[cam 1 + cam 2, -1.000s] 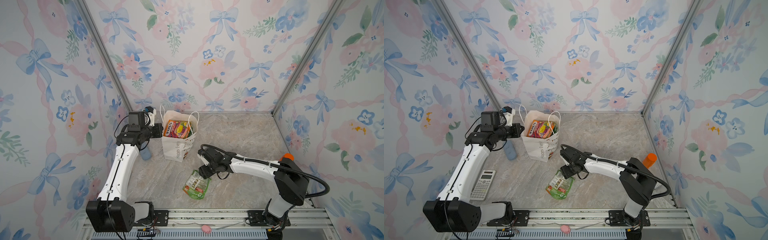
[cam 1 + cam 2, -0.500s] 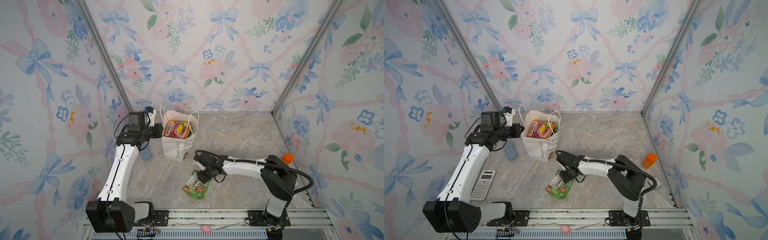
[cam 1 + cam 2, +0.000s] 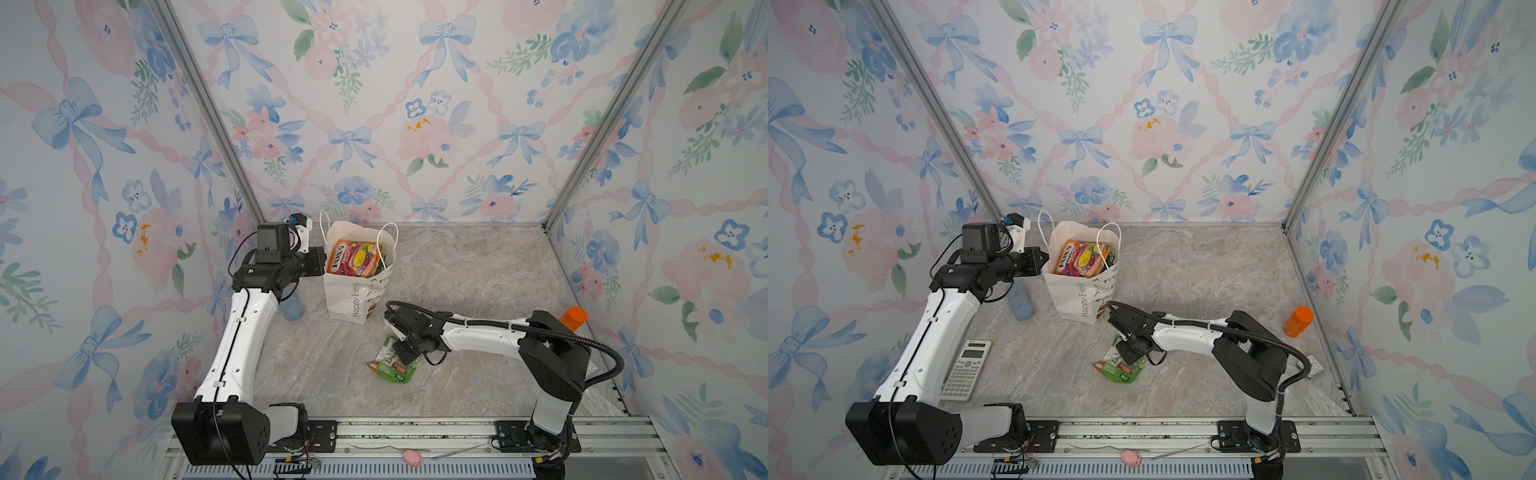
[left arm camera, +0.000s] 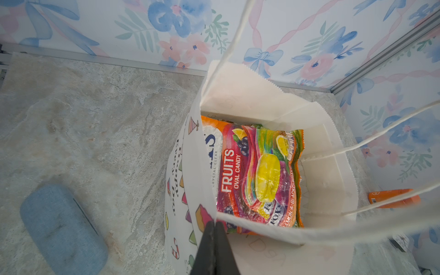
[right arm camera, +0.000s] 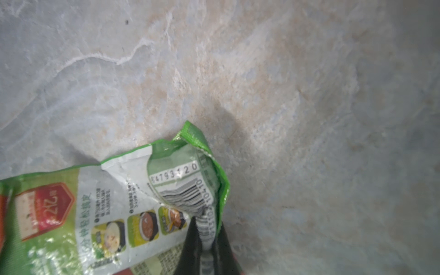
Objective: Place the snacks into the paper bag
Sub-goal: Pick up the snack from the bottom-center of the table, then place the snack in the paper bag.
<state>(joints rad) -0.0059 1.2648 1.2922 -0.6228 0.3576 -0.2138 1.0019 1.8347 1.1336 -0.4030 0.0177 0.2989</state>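
Inside paper bag: FOX'S packets. At bag rim, left gripper clamped on paper edge. Near bag's printed side, right gripper pinches corner of green packet on table.

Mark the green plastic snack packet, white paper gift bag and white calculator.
green plastic snack packet [image 3: 390, 372]: a top view, lower edge.
white paper gift bag [image 3: 351, 296]: a top view, printed front.
white calculator [image 3: 966, 370]: a top view, keypad.

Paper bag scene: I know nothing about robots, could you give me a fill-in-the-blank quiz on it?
The left gripper pinches the rim of the paper bag, so its mouth stands ____.
The right gripper is shut on a corner of the loose packet, which is mostly ____.
The FOX'S packet in the bag reads FRUITS OVAL ____.
Missing words: open, green, CANDY.
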